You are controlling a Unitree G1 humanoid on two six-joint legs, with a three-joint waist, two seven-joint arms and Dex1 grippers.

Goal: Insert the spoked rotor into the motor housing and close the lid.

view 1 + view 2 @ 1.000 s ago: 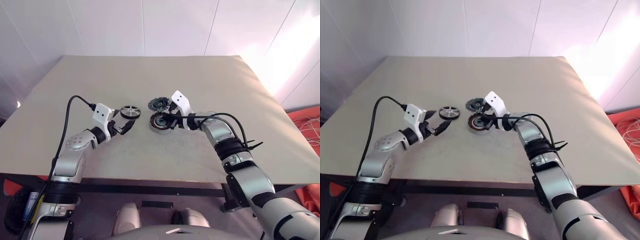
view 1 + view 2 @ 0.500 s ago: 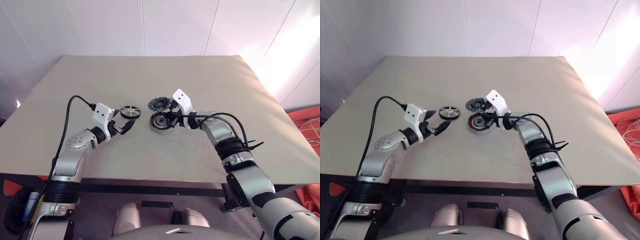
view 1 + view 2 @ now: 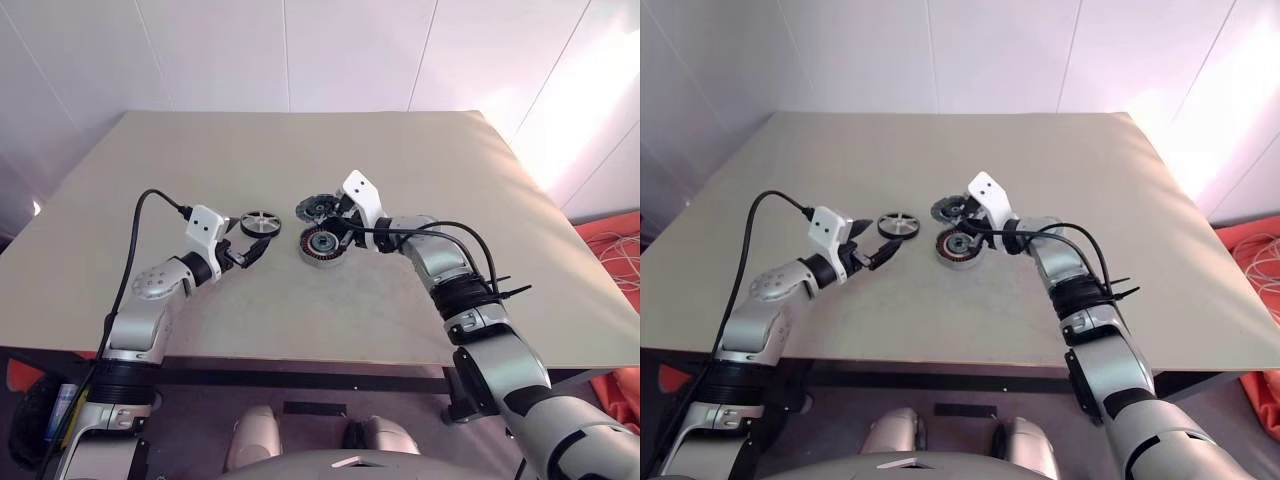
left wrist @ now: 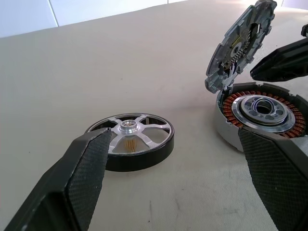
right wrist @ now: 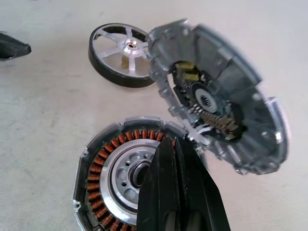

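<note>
- The left gripper [image 3: 252, 252] is hovering with its jaws spread wide, at 7 o'clock of the spoked rotor [image 3: 261, 223].
- The right gripper [image 5: 177, 159], jaws closed and empty, is pointing over the motor housing [image 3: 322, 243].
- The lid [image 3: 318, 209] is standing tilted open at the housing's 12 o'clock edge.

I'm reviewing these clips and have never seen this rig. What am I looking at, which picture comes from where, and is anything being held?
A two-armed humanoid robot stands at a beige table. Two pictures come from its head, looking down; two come from wrist cameras looking along each gripper. On the table lie the spoked rotor, flat, and the motor housing with copper windings showing. The lid stands tilted up at the housing's edge. The left gripper is open near the rotor, holding nothing. The right gripper is shut, its fingers over the housing beside the raised lid; whether they touch it is unclear.
</note>
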